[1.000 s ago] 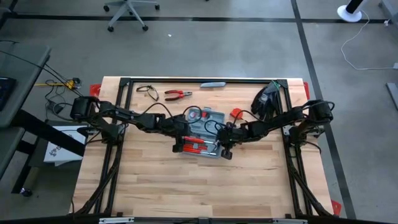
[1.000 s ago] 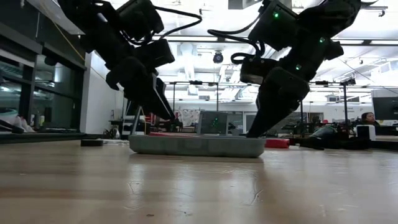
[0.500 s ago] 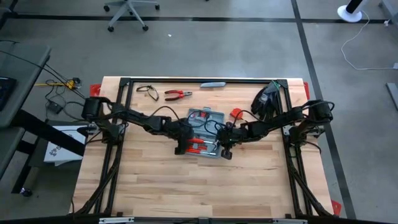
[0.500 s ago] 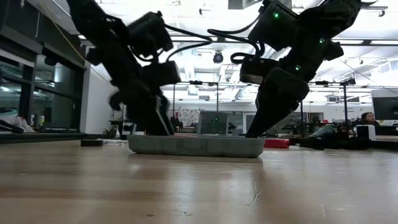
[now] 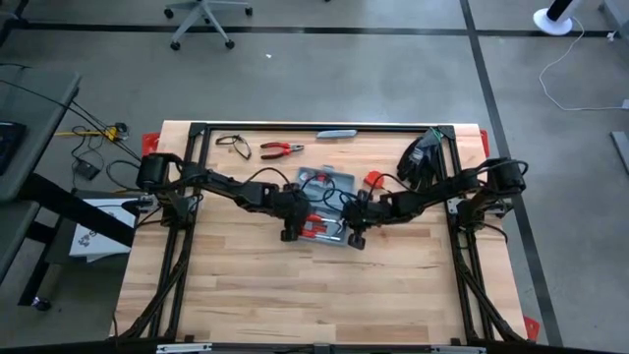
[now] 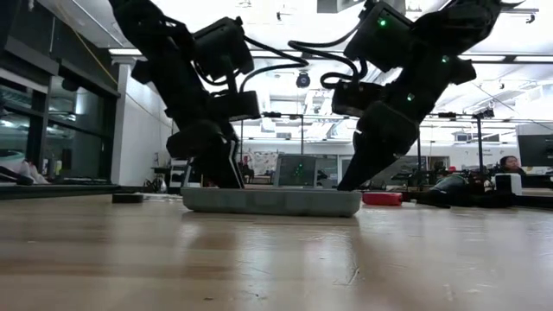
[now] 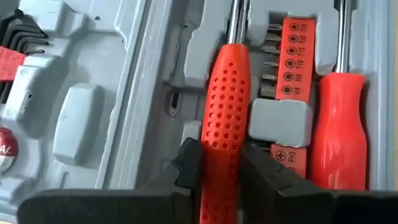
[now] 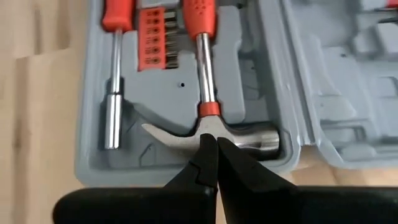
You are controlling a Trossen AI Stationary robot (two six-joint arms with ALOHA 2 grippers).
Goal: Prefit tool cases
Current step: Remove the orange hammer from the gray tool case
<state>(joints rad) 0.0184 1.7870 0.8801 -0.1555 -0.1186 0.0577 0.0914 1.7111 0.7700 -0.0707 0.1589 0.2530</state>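
The grey tool case (image 5: pixel 332 182) lies open on the wooden table, with its moulded slots facing up. A hammer with a red perforated handle (image 7: pixel 225 106) and a steel head (image 8: pixel 249 138) lies in its slot. Beside it are a red-handled driver (image 7: pixel 339 137) and a red bit holder (image 7: pixel 292 56). My left gripper (image 5: pixel 293 228) is down at the case's left part, shut on the hammer's handle. My right gripper (image 5: pixel 354 234) is shut, with its tips at the hammer's head. The low view shows both arms reaching down into the case (image 6: pixel 272 201). My left gripper pinches the hammer's red handle (image 7: pixel 222 155) between its two fingers (image 7: pixel 189 168), one on each long side. The fingers come steeply from above and the handle runs on between them. The hammer lies in its slot in the case. My right gripper has its shut fingertips (image 8: pixel 208 152) on the steel head (image 8: pixel 205 127), where the shaft meets it. It comes slanting from above, and the head lies in its slot.
Along the far edge lie red-handled pliers (image 5: pixel 281 149), a pair of safety glasses (image 5: pixel 232 143) and a grey knife (image 5: pixel 336 133). A black object (image 5: pixel 423 157) and a small red piece (image 5: pixel 373 179) are at the far right. Bare wood stretches toward the near edge.
My left gripper has sunk toward the case, tipped steeper, and drawn its fingers in around the hammer's red handle. My right gripper has stayed at the hammer's head.
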